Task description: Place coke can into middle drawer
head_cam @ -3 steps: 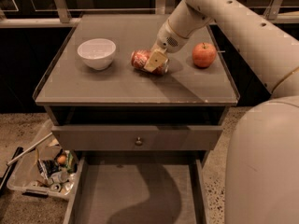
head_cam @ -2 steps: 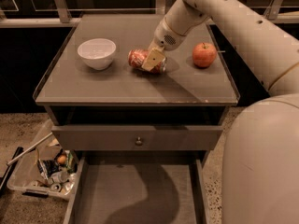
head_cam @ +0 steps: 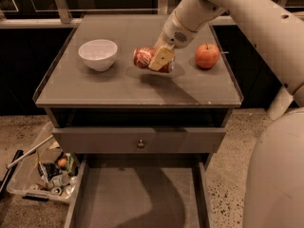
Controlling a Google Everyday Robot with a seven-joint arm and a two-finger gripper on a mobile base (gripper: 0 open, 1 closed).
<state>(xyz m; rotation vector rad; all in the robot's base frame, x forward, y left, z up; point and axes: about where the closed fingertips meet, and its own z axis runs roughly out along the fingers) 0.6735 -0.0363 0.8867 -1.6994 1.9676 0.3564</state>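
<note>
Gripper [head_cam: 160, 60] fingers clamp the can [head_cam: 142, 57], held sideways over the tabletop [head_cam: 118, 87]. Bowl [head_cam: 98, 54] sits left of the fingers, apple [head_cam: 207, 56] right. The open drawer [head_cam: 137, 198] lies well below.

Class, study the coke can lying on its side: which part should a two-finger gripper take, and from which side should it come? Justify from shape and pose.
Grip the coke can across its middle, coming from above: lying sideways, its curved wall faces up and its ends point left and right. The gripper sits there, closed on it.
</note>
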